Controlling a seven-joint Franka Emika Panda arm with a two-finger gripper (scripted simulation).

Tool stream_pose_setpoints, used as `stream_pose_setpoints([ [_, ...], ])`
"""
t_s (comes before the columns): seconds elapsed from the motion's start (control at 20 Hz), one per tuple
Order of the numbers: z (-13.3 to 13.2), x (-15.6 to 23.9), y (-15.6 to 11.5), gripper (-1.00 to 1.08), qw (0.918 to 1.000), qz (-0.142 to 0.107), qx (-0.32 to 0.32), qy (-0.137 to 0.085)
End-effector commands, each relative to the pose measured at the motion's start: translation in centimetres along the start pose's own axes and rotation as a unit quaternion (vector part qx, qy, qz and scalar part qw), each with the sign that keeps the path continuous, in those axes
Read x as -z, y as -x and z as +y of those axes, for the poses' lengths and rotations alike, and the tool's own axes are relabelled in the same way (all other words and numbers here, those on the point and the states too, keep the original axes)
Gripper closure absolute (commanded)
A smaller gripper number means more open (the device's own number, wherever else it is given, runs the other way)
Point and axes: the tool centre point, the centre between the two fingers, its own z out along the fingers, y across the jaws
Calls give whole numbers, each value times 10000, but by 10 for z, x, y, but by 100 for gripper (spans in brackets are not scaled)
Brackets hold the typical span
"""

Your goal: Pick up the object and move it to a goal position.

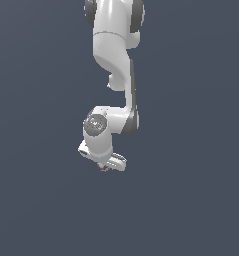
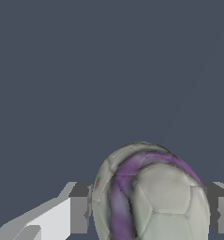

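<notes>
Flat slate backdrop; gripper pinches seamed ball (purple-streaked).

A plain dark slate-blue surface fills both views. It is uniform, flat and unmarked throughout.

A plain, dark slate-blue surface is filling the whole exterior view around the arm, showing no edge, seam or marking anywhere. The wrist view is showing the same flat blue-grey. Whether anything is resting directly on it cannot be told.
</notes>
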Motion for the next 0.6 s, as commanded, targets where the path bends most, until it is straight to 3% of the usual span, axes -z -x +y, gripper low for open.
stream_pose_setpoints([
  [0.0, 2, 2, 1, 108, 10000, 4, -1, -1],
  [0.55, 30, 29, 20, 108, 10000, 4, -1, -1],
])
